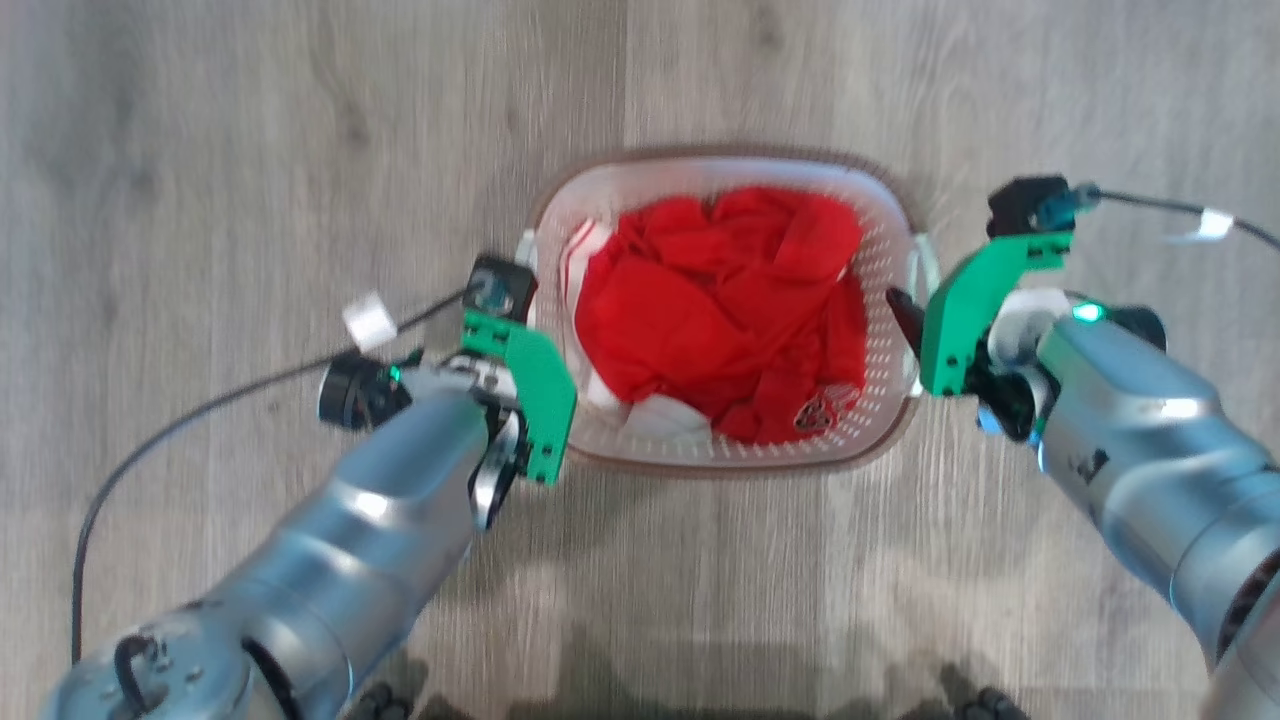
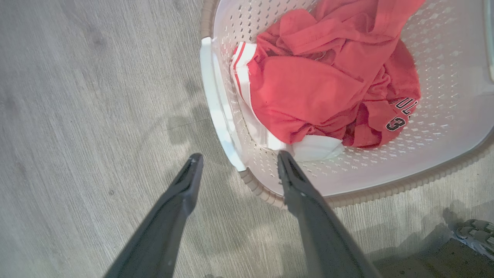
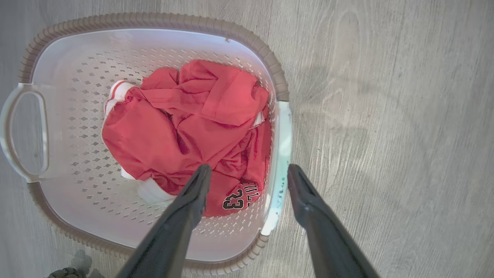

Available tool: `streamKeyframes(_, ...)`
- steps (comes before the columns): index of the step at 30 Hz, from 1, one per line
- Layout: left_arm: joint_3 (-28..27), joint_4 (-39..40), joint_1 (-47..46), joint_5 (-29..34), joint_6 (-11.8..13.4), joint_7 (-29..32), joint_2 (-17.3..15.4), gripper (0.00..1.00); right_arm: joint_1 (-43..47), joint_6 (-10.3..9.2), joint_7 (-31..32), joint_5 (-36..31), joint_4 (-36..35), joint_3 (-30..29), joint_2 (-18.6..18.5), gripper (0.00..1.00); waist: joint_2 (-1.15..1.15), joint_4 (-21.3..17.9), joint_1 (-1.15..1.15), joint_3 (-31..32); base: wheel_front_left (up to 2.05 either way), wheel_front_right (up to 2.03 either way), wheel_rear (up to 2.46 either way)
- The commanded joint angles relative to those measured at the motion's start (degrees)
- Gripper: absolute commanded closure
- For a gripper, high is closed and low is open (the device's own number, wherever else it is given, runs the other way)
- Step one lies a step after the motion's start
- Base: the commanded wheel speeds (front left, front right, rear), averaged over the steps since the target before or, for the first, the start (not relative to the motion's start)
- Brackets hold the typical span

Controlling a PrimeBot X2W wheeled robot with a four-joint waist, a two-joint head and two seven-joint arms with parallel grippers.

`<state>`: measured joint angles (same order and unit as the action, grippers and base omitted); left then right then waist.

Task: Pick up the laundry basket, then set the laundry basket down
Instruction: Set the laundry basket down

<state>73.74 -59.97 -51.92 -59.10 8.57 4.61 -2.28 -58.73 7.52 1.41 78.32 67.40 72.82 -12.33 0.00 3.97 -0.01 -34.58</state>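
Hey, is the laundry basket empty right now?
No, a crumpled red jersey with white trim and a number on it lies inside the laundry basket, as the right wrist view shows.

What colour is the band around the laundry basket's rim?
The laundry basket has a greyish-brown ribbed rim band; clearest in the right wrist view.

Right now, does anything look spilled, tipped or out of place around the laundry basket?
Nothing stands out. The laundry basket sits flat on the floor, red clothing bundled inside, none over the rim. The left gripper and right gripper are open, each above a handle.
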Motion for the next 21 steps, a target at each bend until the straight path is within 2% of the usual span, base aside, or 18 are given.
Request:
streamKeyframes(1, -0.4, -0.1, 1.3, -0.5, -0.2, -1.9, -0.6, 0.0, 3.7, -0.03, -0.7, 0.6, 0.2, 0.3, 0.2, 0.0, 0.0, -0.7, 0.01, 5.2, 0.0, 0.0, 0.0)
streamKeyframes(7, -0.4, -1.0, 4.0, -2.2, -0.8, -6.9, -0.6, 0.0, 6.4, -0.03, -4.2, 1.7, -0.5, -0.5, 0.3, 0.0, 0.0, -1.0, 0.01, 11.3, 0.0, 0.0, 0.0)
streamKeyframes(14, -0.9, -3.6, 6.8, -3.4, -1.5, -15.9, -0.6, 0.0, 9.7, -0.03, -12.0, 3.0, -3.7, -1.9, -0.6, 0.0, 0.0, -1.4, 0.01, 19.4, 0.0, 0.0, 0.0)
streamKeyframes(19, -3.6, -3.9, 8.4, -4.5, -1.7, -19.3, -0.6, 0.0, 11.8, -0.03, -15.5, 2.5, -5.2, -2.7, -1.1, 0.0, 0.0, -1.4, 0.01, 24.7, 0.0, 0.0, 0.0)
streamKeyframes(21, -6.9, -2.6, 7.9, -3.4, -0.8, -19.5, -0.6, 0.0, 12.5, -0.03, -16.1, 2.0, -5.9, -3.4, -1.3, 0.0, 0.0, -1.4, 0.01, 26.5, 0.0, 0.0, 0.0)
